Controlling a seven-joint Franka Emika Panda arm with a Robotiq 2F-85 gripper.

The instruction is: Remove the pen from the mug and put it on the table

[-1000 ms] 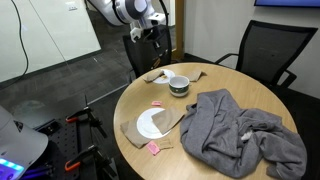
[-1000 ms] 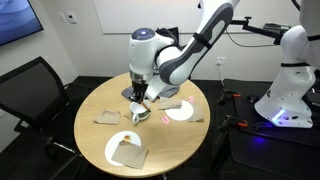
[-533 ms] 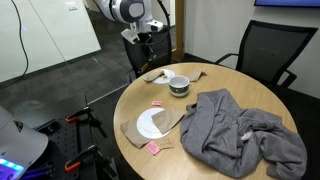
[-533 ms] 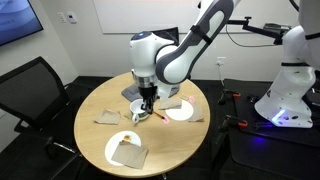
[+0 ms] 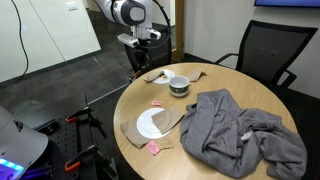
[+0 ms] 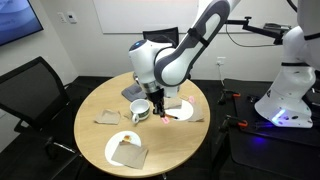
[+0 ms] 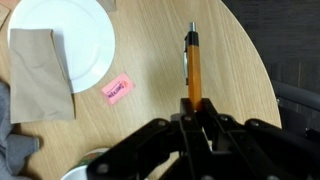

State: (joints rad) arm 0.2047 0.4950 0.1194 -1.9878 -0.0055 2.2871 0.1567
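Note:
My gripper (image 7: 194, 105) is shut on the pen (image 7: 193, 62), an orange stick with a dark clip and tip, which points away from the fingers over the tan table top (image 7: 150, 50). The pen hangs above the wood near the table's rim. The mug (image 6: 140, 108), white with a dark green band around its outside, stands on the table beside the gripper (image 6: 157, 100), not under it. In an exterior view the mug (image 5: 178, 84) sits at the table's far side, with the gripper (image 5: 142, 44) up and off to the side of it. The pen shows as a small orange stick in an exterior view.
A flat white disc (image 7: 75, 40) with a brown paper sheet (image 7: 40, 75) lies near a small pink piece (image 7: 118, 90). A grey cloth (image 5: 235, 125) covers much of one side of the table. Black chairs (image 5: 262, 50) stand around it, and my own arm's base stands beside it.
The gripper has moved sideways away from above the mug, carrying the pen out over the table top toward the rim. The mug stayed in place.

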